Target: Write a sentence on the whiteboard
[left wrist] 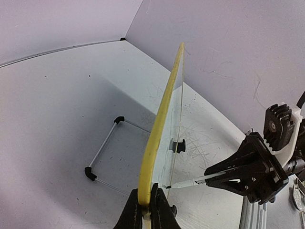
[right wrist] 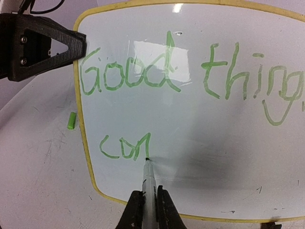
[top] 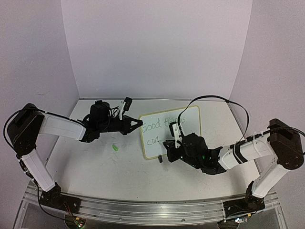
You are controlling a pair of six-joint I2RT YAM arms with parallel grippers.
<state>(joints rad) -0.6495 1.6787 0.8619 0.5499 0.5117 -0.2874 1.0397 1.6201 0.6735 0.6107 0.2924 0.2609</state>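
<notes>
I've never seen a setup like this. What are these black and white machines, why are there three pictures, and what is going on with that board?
These are two robot arms bolted to a table. The wide picture looks down from above and behind them; the other two come from small cameras on each wrist.

The left gripper is shut on the yellow rim of the whiteboard, steadying it; its own camera sees the board edge-on. The right gripper is shut on a marker, whose tip touches the board.

The sentence is in green: "Good things" is done, and the second line so far looks like "con" or "com". A small green piece, perhaps the marker's cap, lies on the table left of the board.
</notes>
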